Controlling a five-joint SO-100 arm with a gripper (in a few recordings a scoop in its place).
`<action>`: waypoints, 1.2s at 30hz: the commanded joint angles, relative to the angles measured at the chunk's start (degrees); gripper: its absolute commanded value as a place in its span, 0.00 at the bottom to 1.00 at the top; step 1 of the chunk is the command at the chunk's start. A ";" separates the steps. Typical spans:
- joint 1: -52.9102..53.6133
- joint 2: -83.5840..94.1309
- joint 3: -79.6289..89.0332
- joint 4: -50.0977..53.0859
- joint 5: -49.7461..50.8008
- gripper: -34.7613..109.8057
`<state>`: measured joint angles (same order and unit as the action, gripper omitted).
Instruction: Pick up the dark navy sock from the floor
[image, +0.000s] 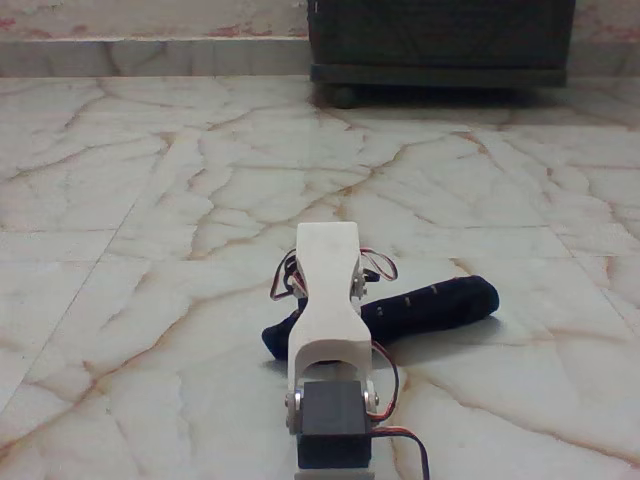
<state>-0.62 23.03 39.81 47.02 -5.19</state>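
Fixed view: the dark navy sock (420, 308) lies flat on the floor (150, 200), in front of the cabinet (440, 40); the arm (328, 300) covers its left part, gripper state unclear.

dark wooden cabinet (440, 40) on rounded feet, far beyond the gripper and to its right, pale wall skirting strip (150, 57) running behind

Cream-white printed arm (326, 300), boxy black servo (331, 424) at base, red-black wires looping both sides.

sock (440, 303): middle behind arm (327, 300) | jaws: hidden | cabinet (440, 40): top cut off
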 joint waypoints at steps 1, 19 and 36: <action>0.62 0.53 -1.41 -0.79 -1.76 0.25; 0.79 30.15 39.64 -14.33 -4.92 0.24; 5.36 76.11 87.10 -30.32 -25.22 0.24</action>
<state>4.22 93.25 123.22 17.93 -28.21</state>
